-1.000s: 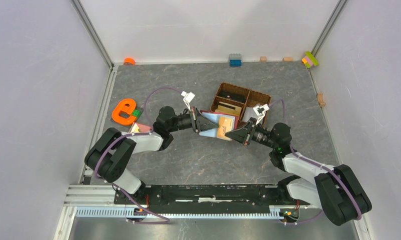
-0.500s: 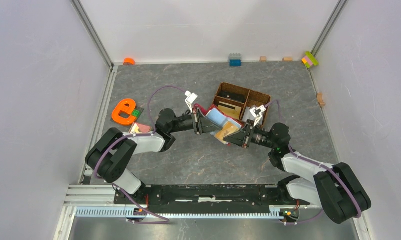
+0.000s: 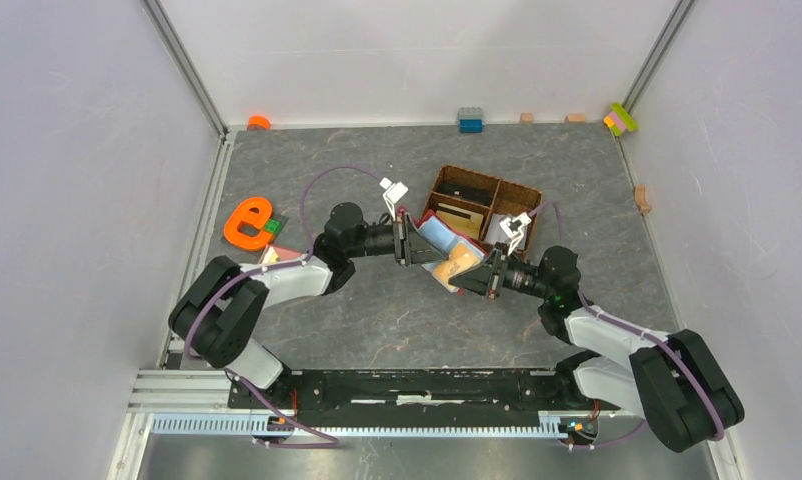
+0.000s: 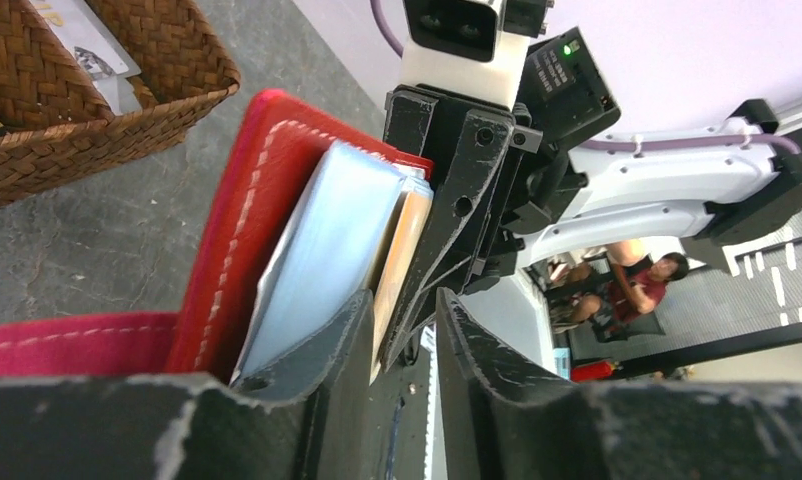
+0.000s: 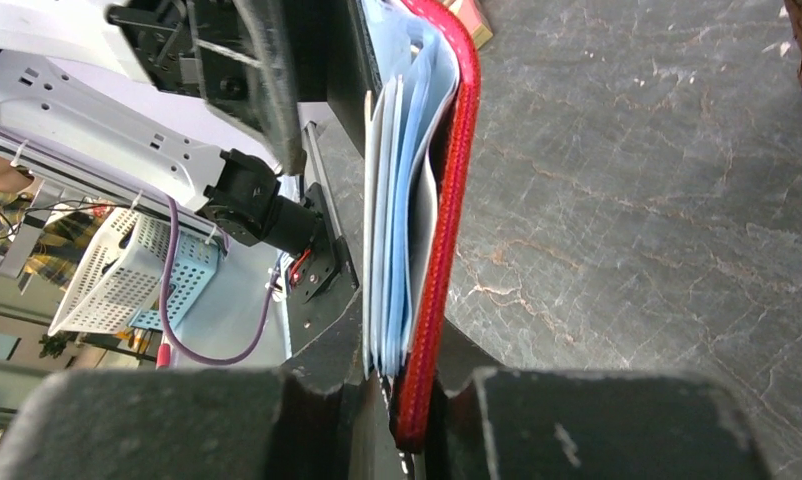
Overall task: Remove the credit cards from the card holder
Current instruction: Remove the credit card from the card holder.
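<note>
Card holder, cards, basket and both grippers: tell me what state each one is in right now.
card holder, held up on edge between the grippers, partly open.
credit cards, not yet out, tucked inside the holder.
right gripper, shut on the holder's edge.
left gripper, at the cards' edge, grip unclear.
wicker basket, upright, not held.

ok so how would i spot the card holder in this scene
Find the brown wicker basket at the centre. Just nearer the arms, between the left gripper and right gripper, is the card holder. It alone is red with pale stitching, light blue and tan cards inside.
</note>
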You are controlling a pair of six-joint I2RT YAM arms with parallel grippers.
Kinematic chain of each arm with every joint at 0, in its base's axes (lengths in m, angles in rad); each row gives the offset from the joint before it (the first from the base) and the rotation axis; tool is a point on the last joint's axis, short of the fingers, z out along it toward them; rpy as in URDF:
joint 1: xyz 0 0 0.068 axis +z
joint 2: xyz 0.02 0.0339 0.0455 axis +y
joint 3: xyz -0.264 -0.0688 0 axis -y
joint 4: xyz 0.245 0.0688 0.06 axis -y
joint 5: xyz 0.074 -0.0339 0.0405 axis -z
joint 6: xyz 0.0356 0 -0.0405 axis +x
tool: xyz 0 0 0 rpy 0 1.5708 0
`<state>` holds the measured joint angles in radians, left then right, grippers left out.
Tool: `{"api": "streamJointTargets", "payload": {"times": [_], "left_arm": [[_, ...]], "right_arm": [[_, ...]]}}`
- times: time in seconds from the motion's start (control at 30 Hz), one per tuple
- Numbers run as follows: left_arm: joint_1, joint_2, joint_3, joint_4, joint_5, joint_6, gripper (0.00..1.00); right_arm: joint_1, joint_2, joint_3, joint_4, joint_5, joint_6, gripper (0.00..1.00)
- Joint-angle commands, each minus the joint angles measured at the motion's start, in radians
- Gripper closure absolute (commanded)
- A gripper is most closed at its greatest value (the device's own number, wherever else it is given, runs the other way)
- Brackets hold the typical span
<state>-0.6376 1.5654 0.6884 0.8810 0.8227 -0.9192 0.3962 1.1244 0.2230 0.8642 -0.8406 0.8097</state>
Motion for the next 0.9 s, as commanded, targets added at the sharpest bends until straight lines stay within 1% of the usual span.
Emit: {"api": "streamJointTargets", "payload": {"times": [0.0, 0.07, 0.17, 0.23, 0.33, 0.43, 0.53, 0.77, 0.83, 0.87], "left_arm": [[-0.040, -0.061, 0.038, -0.281, -0.016, 0.196, 0.61], [-0.039, -0.081, 0.048, -0.360, -0.056, 0.242, 0.61], [-0.039, -0.091, 0.060, -0.415, -0.076, 0.265, 0.61], [-0.040, -0.090, 0.078, -0.470, -0.090, 0.290, 0.61], [-0.047, -0.103, 0.115, -0.602, -0.127, 0.362, 0.62], [-0.070, -0.103, 0.144, -0.671, -0.137, 0.406, 0.61], [-0.088, -0.114, 0.172, -0.780, -0.227, 0.476, 0.59], [-0.118, -0.130, 0.199, -0.876, -0.332, 0.543, 0.54], [-0.122, -0.120, 0.203, -0.866, -0.282, 0.535, 0.55], [-0.122, -0.109, 0.204, -0.848, -0.232, 0.521, 0.56]], "right_arm": [[0.012, -0.054, 0.061, 0.062, -0.043, -0.036, 0.97], [0.012, -0.065, 0.067, 0.029, -0.039, -0.059, 0.97], [0.012, -0.074, 0.069, 0.014, -0.035, -0.069, 0.97], [0.012, -0.074, 0.071, 0.013, -0.038, -0.070, 0.98], [0.012, -0.067, 0.073, 0.020, -0.050, -0.064, 0.96], [0.012, -0.058, 0.069, 0.048, -0.062, -0.046, 0.95], [0.011, -0.052, 0.065, 0.072, -0.068, -0.030, 0.95], [0.011, -0.032, 0.065, 0.093, -0.075, -0.014, 0.92], [0.011, -0.025, 0.065, 0.095, -0.075, -0.011, 0.91], [0.011, -0.023, 0.066, 0.095, -0.075, -0.010, 0.91]]}}
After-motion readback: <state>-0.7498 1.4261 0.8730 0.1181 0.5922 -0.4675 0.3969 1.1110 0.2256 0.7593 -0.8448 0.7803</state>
